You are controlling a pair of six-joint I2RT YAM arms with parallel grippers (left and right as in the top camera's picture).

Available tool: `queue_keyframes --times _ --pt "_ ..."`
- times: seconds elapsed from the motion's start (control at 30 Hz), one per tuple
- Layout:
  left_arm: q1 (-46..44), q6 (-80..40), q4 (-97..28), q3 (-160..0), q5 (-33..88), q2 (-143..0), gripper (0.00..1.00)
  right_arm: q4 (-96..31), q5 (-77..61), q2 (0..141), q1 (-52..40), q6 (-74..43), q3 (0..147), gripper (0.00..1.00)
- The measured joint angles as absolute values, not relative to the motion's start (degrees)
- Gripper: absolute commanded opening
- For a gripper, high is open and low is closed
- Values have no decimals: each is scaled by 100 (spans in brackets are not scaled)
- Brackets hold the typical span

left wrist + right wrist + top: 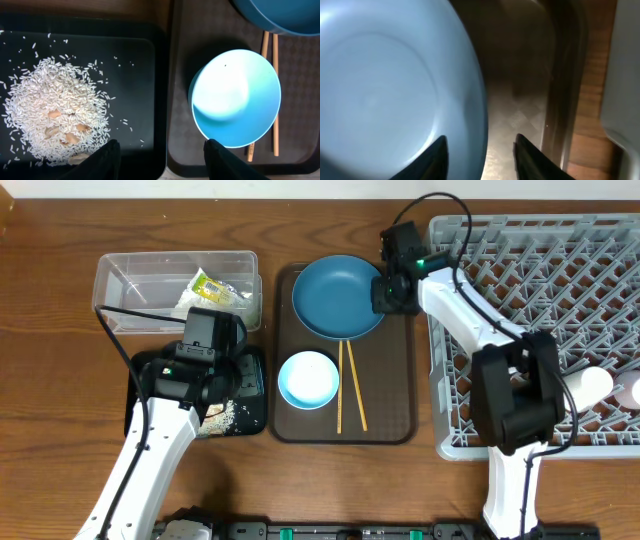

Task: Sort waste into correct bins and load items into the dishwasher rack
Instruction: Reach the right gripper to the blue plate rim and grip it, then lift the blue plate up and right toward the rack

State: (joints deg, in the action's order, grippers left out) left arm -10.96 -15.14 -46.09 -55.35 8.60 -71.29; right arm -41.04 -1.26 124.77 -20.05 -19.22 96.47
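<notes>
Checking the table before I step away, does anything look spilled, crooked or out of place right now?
Mostly tidy. Rice lies piled in the black tray with stray grains scattered around it, none visibly outside. The blue dish overhangs the brown tray's far rim, and the chopsticks lie splayed apart.

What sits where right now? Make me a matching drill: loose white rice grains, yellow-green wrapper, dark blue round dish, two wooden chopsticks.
Things:
1. loose white rice grains
2. yellow-green wrapper
3. dark blue round dish
4. two wooden chopsticks

Places:
A. lying side by side on the brown serving tray
B. rim between the fingers of the right gripper
C. in the clear plastic tub
D. heaped in the shallow black tray

Pairs: 1-D, 2-C, 3-B, 4-A.
</notes>
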Motion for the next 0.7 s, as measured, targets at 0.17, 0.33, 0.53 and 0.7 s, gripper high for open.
queue_keyframes --times 0.17,0.33,0.53,0.7 --pt "-1096 -1516 -4609 -5535 860 -7129 57 -4080 -119 12564 -2005 -2053 9647 8" --pt "-1096 -1514 -4609 -5535 860 -7129 57 -4053 -143 12564 -2003 -2123 9647 1" --pt "-1096 -1514 -4609 -5535 860 -7126 57 -4073 -185 12492 -1935 -2128 9647 1" --pt "-1096 -1516 -4609 -5535 860 -7126 57 -3983 -93 11845 -1557 -1857 9592 1"
